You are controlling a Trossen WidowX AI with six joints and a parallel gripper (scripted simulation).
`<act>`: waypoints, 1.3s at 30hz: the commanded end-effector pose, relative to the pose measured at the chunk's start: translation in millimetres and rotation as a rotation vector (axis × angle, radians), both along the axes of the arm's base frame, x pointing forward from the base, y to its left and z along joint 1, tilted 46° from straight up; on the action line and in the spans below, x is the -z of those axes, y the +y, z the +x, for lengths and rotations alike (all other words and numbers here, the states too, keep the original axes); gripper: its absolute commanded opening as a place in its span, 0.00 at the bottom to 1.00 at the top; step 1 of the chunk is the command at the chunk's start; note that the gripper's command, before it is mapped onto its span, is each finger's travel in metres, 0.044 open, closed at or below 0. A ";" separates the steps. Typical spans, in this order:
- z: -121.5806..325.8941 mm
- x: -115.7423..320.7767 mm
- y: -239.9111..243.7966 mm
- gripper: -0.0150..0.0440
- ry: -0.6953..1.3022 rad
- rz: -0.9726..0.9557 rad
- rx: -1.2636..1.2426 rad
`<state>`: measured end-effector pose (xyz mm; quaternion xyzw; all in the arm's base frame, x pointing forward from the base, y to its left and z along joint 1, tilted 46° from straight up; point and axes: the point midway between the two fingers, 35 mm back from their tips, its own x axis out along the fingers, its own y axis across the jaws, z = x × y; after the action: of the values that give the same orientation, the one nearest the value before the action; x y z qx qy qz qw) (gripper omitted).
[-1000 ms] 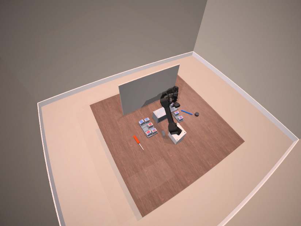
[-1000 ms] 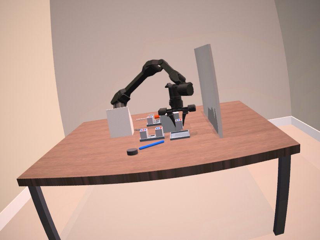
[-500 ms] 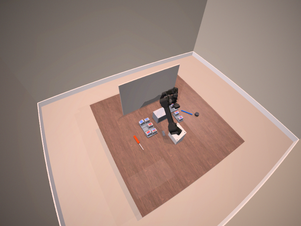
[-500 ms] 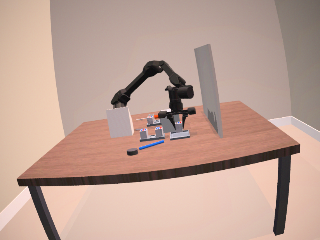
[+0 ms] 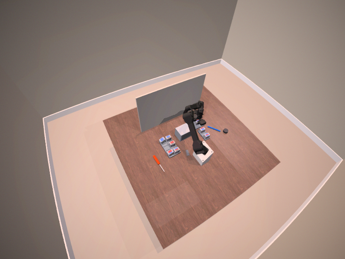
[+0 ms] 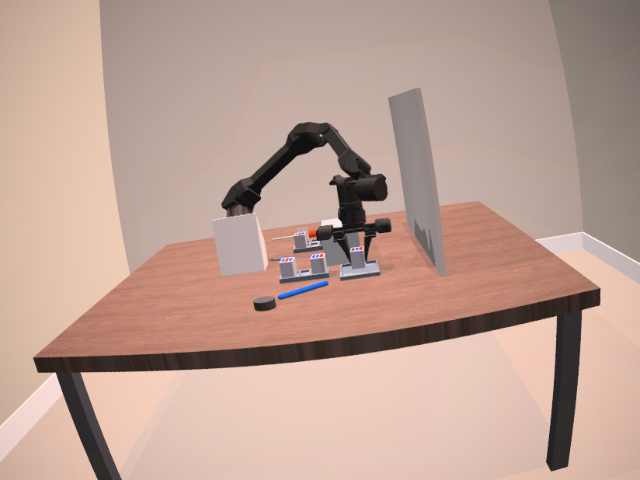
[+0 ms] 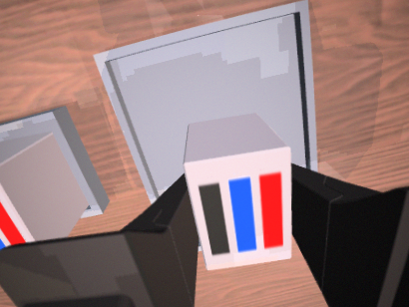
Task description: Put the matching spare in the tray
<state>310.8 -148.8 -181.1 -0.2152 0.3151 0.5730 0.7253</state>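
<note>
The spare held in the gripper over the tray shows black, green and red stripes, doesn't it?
Not quite: the middle stripe is blue, not green. The wrist view shows the spare in the gripper over the tray, striped black, blue and red.

The wooden table (image 6: 465, 289) carries a tray (image 6: 360, 269), screwdriver (image 5: 158, 162), blue pen (image 6: 303, 290) and black puck (image 6: 264, 304).

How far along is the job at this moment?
Done: a spare block with black, blue and red stripes is picked and carried to the tray. In hand: the gripper is shut on it, low over the tray. Left: seat it and let go. Whether the code matches cannot be checked here.
</note>
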 end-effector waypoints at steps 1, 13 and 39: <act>0.1 -0.3 -0.1 0.52 0.000 0.000 -0.001; 0.0 -2.0 -2.3 1.00 0.000 0.000 -0.001; -15.4 -77.5 -78.9 1.00 -0.007 -0.011 0.018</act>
<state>295.1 -227.6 -103.6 -0.2181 0.3177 0.5645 0.7300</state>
